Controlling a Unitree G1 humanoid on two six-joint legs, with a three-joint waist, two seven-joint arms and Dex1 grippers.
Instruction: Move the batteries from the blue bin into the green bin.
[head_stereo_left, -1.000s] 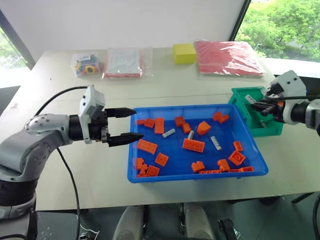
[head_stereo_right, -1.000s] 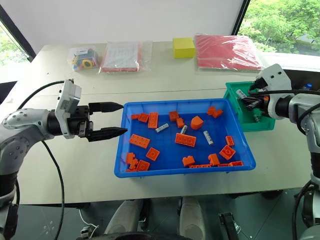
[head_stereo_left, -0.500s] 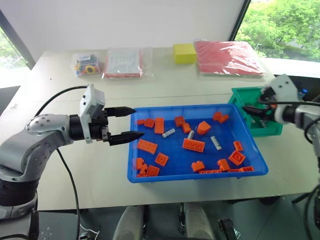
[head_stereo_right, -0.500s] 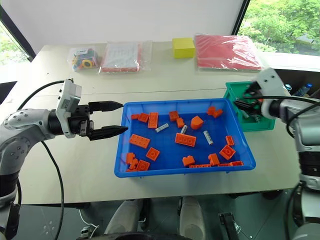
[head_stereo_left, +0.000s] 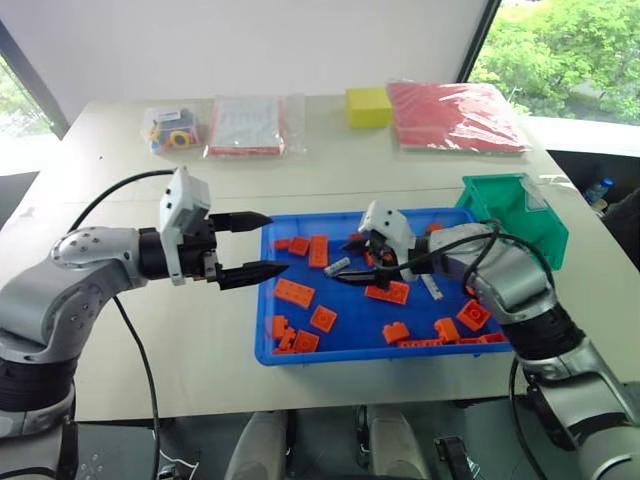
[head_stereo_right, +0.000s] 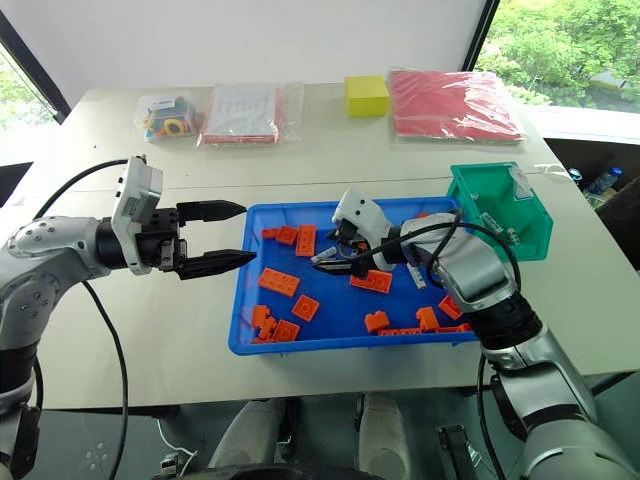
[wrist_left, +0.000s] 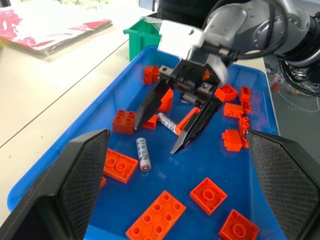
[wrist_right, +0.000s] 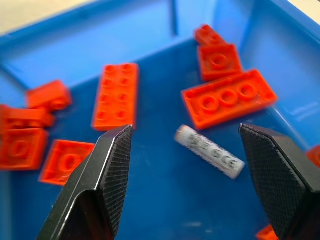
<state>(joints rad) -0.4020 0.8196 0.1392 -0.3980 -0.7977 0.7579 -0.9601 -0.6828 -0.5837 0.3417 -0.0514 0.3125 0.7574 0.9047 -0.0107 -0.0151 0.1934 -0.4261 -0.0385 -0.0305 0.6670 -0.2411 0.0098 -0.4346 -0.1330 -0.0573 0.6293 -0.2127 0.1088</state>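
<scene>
The blue bin (head_stereo_left: 300, 352) sits mid-table, strewn with orange bricks (head_stereo_left: 295, 292). Among them lie silver batteries: one (head_stereo_left: 337, 266) by my right gripper's tips and one (head_stereo_left: 432, 288) further right. My right gripper (head_stereo_left: 350, 268) hangs open low over the bin. In the right wrist view a battery (wrist_right: 210, 151) lies on the bin floor between its spread fingers (wrist_right: 100, 185). The left wrist view shows a battery (wrist_left: 167, 122) inside the right gripper's span and another (wrist_left: 143, 153) near its tips. My left gripper (head_stereo_left: 258, 245) stands open and empty at the bin's left rim. The green bin (head_stereo_left: 515, 215) stands at the blue bin's far right corner.
Along the table's far side lie a yellow block (head_stereo_left: 368, 106), a red packet (head_stereo_left: 455, 115), a clear bag of papers (head_stereo_left: 245, 125) and a bag of colourful pieces (head_stereo_left: 172, 128). Bare tabletop lies to the left of the blue bin.
My right gripper opened at the green bin, then swung left and down into the blue bin over a battery. The left arm kept still.
</scene>
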